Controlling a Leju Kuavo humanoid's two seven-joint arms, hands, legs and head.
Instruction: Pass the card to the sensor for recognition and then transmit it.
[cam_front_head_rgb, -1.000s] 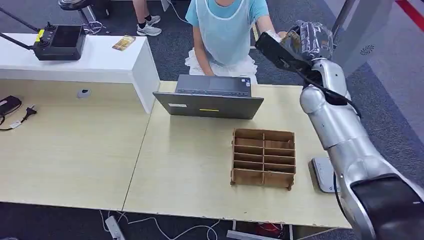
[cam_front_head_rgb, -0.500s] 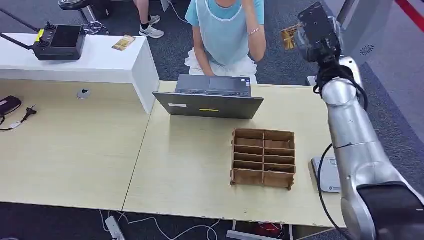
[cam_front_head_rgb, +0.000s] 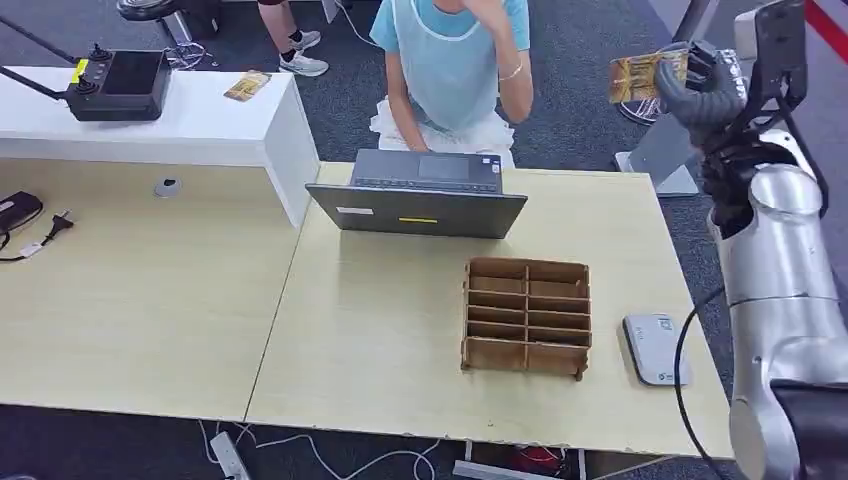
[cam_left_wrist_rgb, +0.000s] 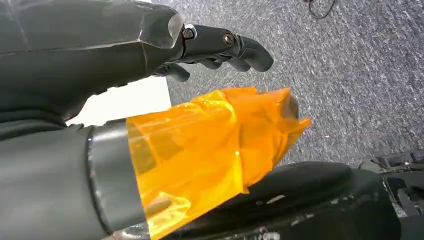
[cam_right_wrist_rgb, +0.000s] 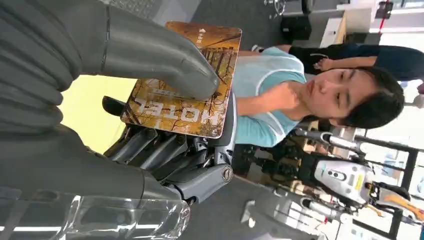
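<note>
since the earlier frames the right arm swung outward to the robot's right, carrying the card (cam_front_head_rgb: 648, 75) away from the person (cam_front_head_rgb: 455, 60) and off past the tabletop's far right corner - the sensor that the arm hid before now shows. card is brown-gold, printed "hotel", held high above the carpet, thumb pressed on its face and fingers (cam_right_wrist_rgb: 150, 147) behind it in the right wrist view, so the right hand (cam_front_head_rgb: 700, 85) is grasping it firmly. left hand (cam_left_wrist_rgb: 150, 75) hangs by the floor, fingers open, nothing in them, orange film over the thumb.

step in hand looks like bringing the card to the sensor (cam_front_head_rgb: 655, 348), a flat grey pad at the near right edge of the tabletop (cam_front_head_rgb: 380, 330), just beside the wooden divider box (cam_front_head_rgb: 527, 315). to do it well - lower the arm back and down, turn the card face flat over the pad, keep clear of the box wall, hold steady close above it without loosening the thumb. laptop (cam_front_head_rgb: 420, 195) stays well apart.
</note>
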